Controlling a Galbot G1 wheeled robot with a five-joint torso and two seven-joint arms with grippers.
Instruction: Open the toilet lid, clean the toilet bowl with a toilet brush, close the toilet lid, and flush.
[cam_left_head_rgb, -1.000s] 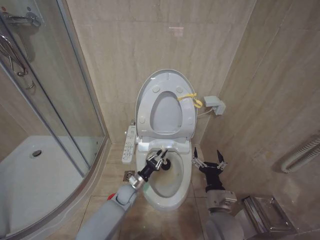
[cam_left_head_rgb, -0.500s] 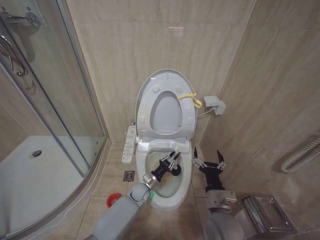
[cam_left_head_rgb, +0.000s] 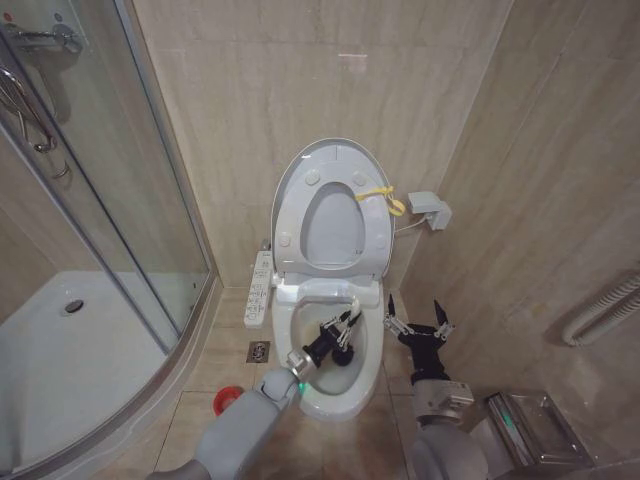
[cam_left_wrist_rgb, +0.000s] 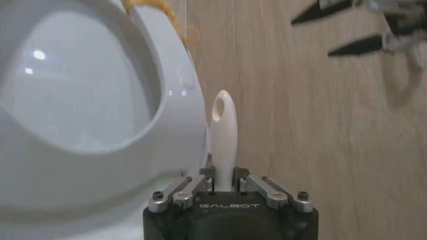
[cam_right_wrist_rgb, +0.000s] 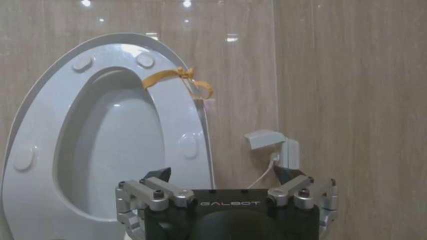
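Left gripper (cam_left_head_rgb: 344, 327) inside the stained white ceramic toilet bowl (cam_left_head_rgb: 372, 350), fingers clenched on the thin white-handled toilet brush (cam_left_wrist_rgb: 222, 131), glossy white oval toilet lid (cam_left_head_rgb: 333, 160) raised, right gripper (cam_left_head_rgb: 420, 322) beside the bowl, fingers released.

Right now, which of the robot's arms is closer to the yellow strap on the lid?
The right. The right tool waits beside the toilet bowl, below the yellow strap; the left tool works inside the bowl, holding the toilet brush.

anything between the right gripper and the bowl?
Nothing. In the head view the open right gripper hangs beside the bowl rim, a bare strip of floor tile between them.
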